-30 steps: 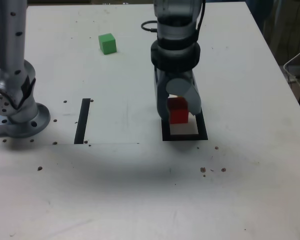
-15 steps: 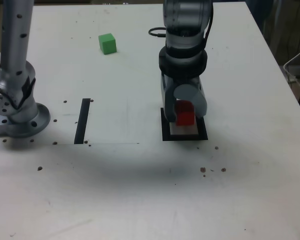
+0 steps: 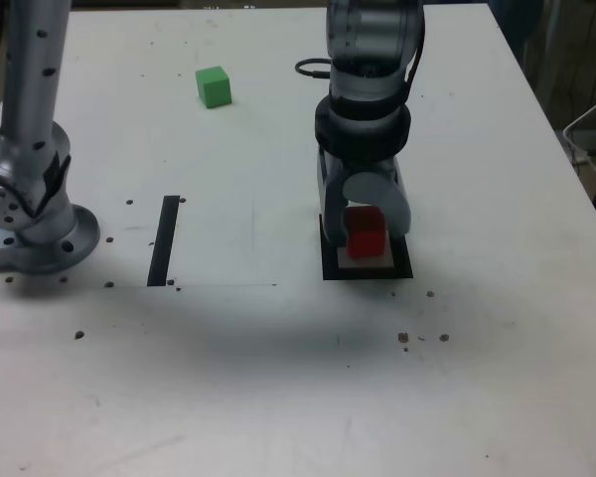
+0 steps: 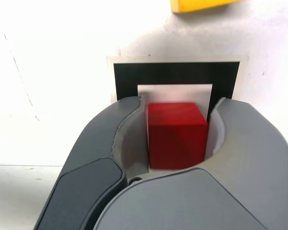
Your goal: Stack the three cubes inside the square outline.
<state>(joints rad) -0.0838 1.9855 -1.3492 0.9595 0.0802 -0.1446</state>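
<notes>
As the exterior view showed it, red cube: the red cube (image 3: 367,237) had come across to the exterior view's right over the last second, then sunk a little between the fingertips—so it seemed to have been let go at the square outline (image 3: 403,260).
Gripper, exterior view: the gripper (image 3: 369,235) stood upright over the outline, a finger on either side of the cube.
Meaning for the task: the first layer looked all but placed, with two cubes left to stack.
Square outline, exterior view: its white centre held the red cube and nothing else that could be made out; the frame's far side was hidden by the arm.
Green cube, exterior view: the green cube (image 3: 215,87) sat well apart on the table (image 3: 228,378), beyond the black strip (image 3: 165,241) and outside the outline.
Fingers, wrist view: narrowly parted around the red cube, with slim gaps showing beside it—a loosened hold, by the look of it, rather than a clamp.
Outline's contents, wrist view: the red cube looked level and within the white centre, though its base was partly hidden.
Yellow cube, wrist view: only a corner of the yellow cube (image 4: 197,4) showed, outside the outline and near it.
Next move, judged: open clear and rise straight, lest a finger drag the base cube askew.
</notes>
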